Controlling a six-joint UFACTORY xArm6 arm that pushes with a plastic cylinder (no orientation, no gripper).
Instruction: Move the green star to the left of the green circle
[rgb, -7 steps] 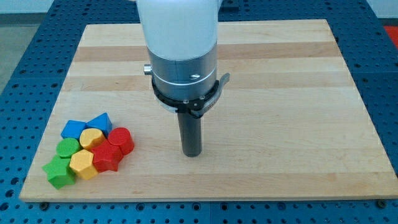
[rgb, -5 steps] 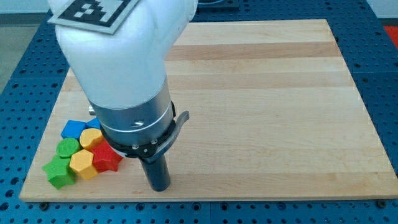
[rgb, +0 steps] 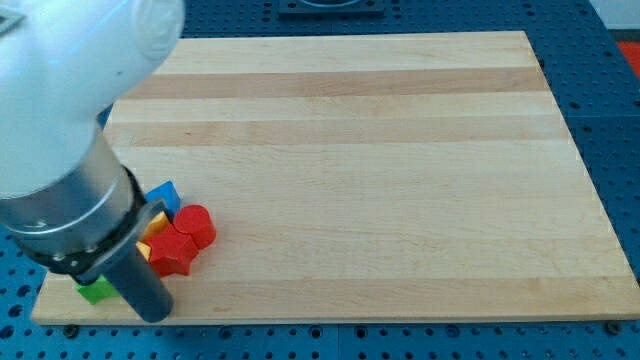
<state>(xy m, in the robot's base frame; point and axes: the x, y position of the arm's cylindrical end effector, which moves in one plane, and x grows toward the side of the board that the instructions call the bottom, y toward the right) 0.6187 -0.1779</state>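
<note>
Now my tip (rgb: 150, 312) has swung from mid-board to the bottom-left cluster, grasping nothing, just right of the green star (rgb: 95, 291), hiding the green circle.

The big white-and-grey arm fills the view's left, leaning in; its straight dark rod slants down, and my tip (rgb: 152, 314) sits near the view's bottom-left.

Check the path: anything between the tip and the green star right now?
Nothing visible. My tip sits at the view's bottom left, right beside the sliver of green star showing to its left. The arm hides the green circle and most of the cluster; only the red blocks, a blue block, bits of the yellow blocks and that green sliver show.
</note>
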